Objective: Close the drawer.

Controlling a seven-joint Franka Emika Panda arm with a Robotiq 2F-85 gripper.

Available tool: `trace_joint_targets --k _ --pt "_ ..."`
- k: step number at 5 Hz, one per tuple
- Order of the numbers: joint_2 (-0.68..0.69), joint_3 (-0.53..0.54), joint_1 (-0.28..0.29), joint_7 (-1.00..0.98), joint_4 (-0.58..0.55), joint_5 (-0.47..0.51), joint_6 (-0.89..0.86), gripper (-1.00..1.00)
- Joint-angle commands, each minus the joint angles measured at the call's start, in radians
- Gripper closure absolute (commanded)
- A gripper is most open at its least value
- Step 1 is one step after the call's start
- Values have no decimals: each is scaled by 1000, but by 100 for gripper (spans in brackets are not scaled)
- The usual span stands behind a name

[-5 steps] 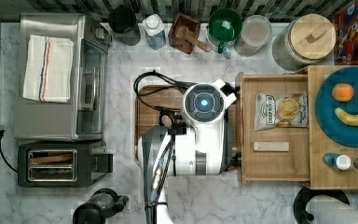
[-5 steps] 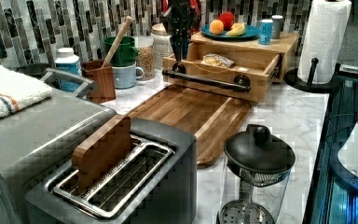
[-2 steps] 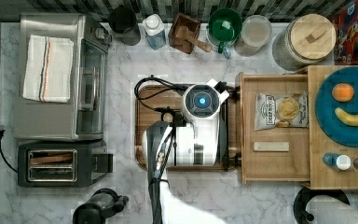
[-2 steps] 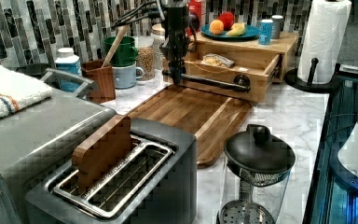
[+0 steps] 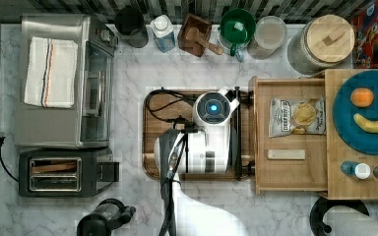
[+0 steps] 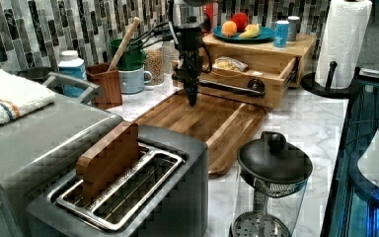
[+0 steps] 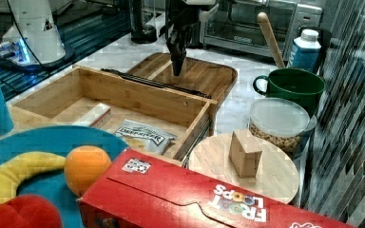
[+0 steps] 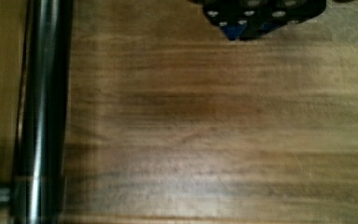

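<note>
One drawer (image 5: 289, 174) stands pulled out of its cabinet (image 5: 362, 187), holding a chip bag (image 5: 296, 116). Stiff, light wood, it should slide; push its dark handle bar (image 6: 229, 89). Gripper (image 6: 191, 98) hangs just beside it; jaws closed.

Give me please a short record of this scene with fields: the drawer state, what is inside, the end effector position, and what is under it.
drawer state: the drawer is pulled out of the cabinet
drawer contents: chip bag, small light block
drawer handle: black bar across the front
end effector position: end effector pointing down, beside the handle
under end effector: dark wooden tray
</note>
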Motion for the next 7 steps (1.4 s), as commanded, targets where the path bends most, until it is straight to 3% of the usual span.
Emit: trace_joint_targets --k 1,5,6,7 --pt "-23 -29 -63 -171 19 -55 2 100" --pt "-14 -115 -168 -346 109 -38 -67 100" --pt "-5 -145 -204 -381 138 -42 -46 100" --pt "66 -166 -266 -539 207 -1 -23 100"
